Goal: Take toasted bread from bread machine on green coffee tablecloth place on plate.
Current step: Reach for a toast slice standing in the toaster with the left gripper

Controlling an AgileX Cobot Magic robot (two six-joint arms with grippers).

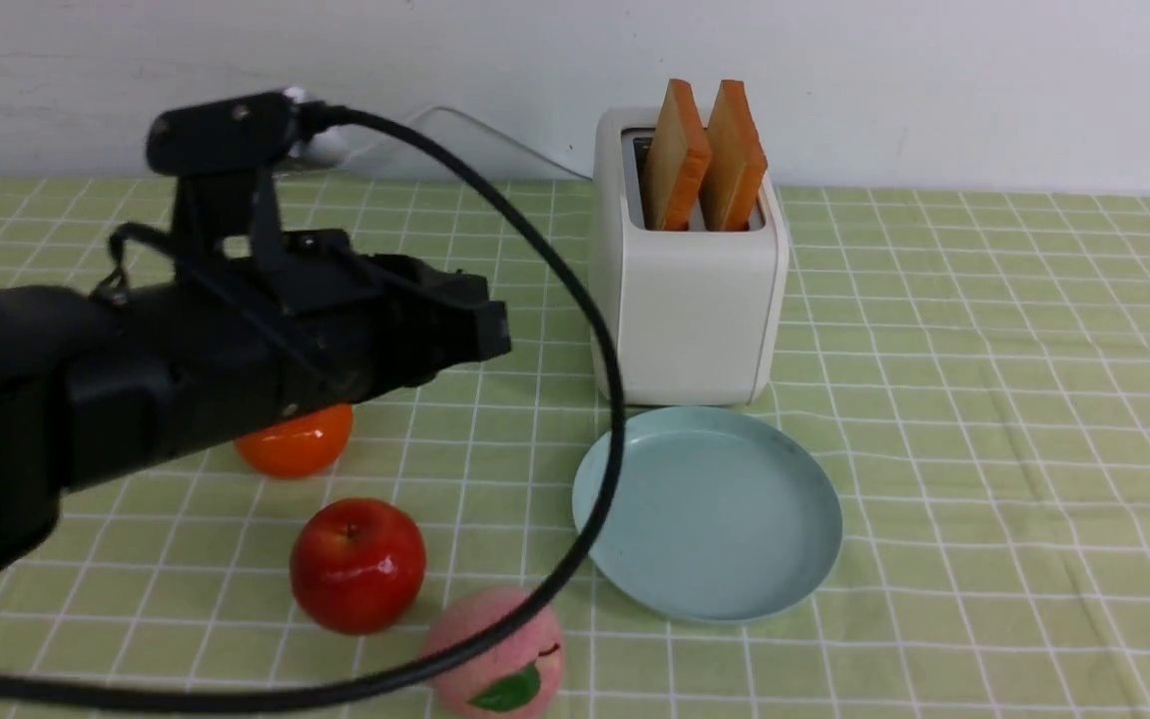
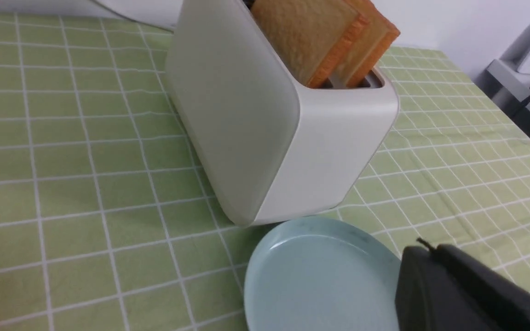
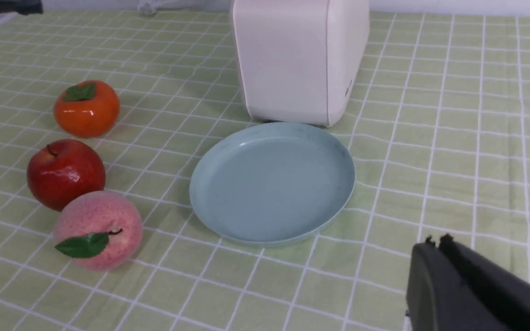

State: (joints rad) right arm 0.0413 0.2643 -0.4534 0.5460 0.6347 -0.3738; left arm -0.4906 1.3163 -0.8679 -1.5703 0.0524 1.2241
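The white bread machine (image 1: 690, 300) stands on the green coffee tablecloth (image 1: 984, 399) at the back centre. Two slices of toasted bread (image 1: 677, 155) (image 1: 735, 155) stand upright in its slots. The pale blue-green plate (image 1: 710, 509) lies bare just in front of it. My left gripper (image 1: 495, 330) hovers left of the bread machine, its jaws together and holding nothing. In the left wrist view the gripper (image 2: 423, 250) is over the plate's rim (image 2: 375, 248), below the bread machine (image 2: 265, 138) and toast (image 2: 306, 32). My right gripper (image 3: 435, 243) is shut and empty, on the near side of the plate (image 3: 272, 184). It is out of the front view.
An orange persimmon (image 1: 300, 444), a red apple (image 1: 357, 564) and a pink peach (image 1: 500, 659) lie left of the plate. My left arm's black cable (image 1: 615, 399) loops in front of the plate's left rim. The white power cord (image 1: 495, 135) runs behind the bread machine.
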